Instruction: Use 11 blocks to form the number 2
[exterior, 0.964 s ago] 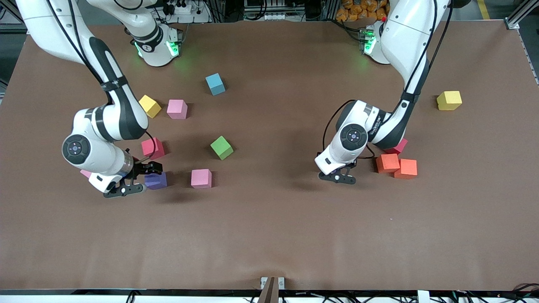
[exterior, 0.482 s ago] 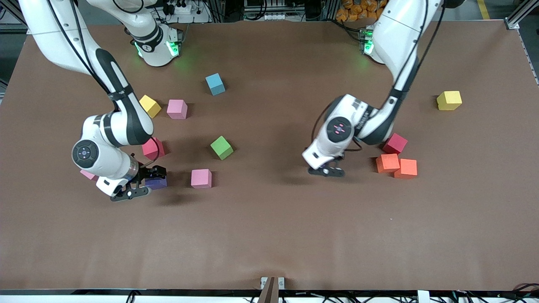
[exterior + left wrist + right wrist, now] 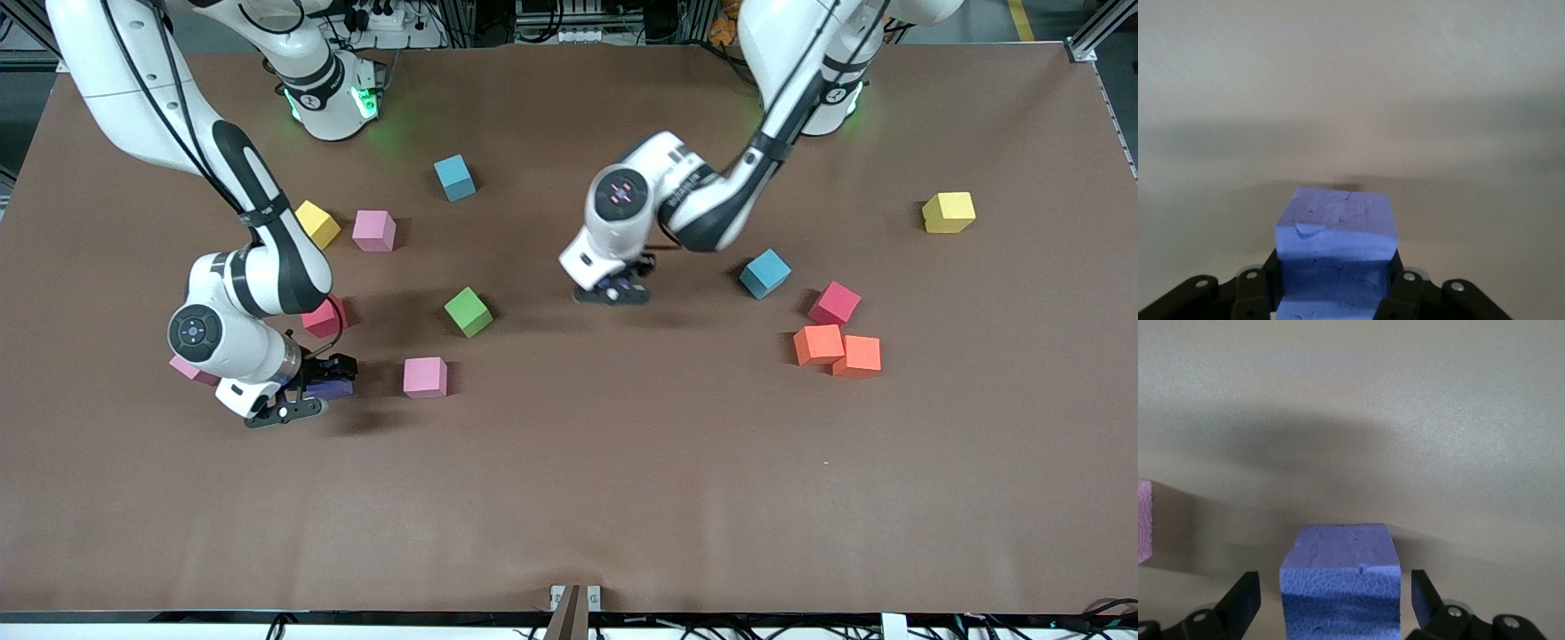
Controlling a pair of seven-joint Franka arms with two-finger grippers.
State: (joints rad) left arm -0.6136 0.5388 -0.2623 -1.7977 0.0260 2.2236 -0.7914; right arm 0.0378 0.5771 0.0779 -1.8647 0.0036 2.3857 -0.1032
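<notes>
The left claw [image 3: 613, 292] is held over bare bench [image 3: 569, 498] between the green block [image 3: 468, 312] and a light blue block [image 3: 765, 273], and it is clenched on a purple block [image 3: 1336, 233]. In the left wrist view this cube's flanks are pressed by both fingers, and its leading edge juts past them.

The right claw [image 3: 307, 397] is lowered around the second purple block [image 3: 333, 388] toward the right arm's end of the bench. It is released: a gap is seen on each side between the cube and the fingers [image 3: 1245, 597] (the cube sits squarely between them). Room is tight there. A red block [image 3: 323, 317] lies just farther from the front camera, a pink block [image 3: 424, 377] lies beside the purple one, and another pink block [image 3: 191, 369] is partly hidden under the arm.

The remaining cubes are mostly scattered singly. A yellow block [image 3: 316, 224], a third pink block [image 3: 373, 230] and another light blue block [image 3: 454, 177] are found nearer the right arm's base. Toward the left arm's end a second red block [image 3: 834, 303] lies near two touching orange blocks [image 3: 818, 344], and a second yellow block [image 3: 948, 212] stands well apart, closest to the bench edge.

A broad strip of bench along the edge nearest the front camera is left open.
</notes>
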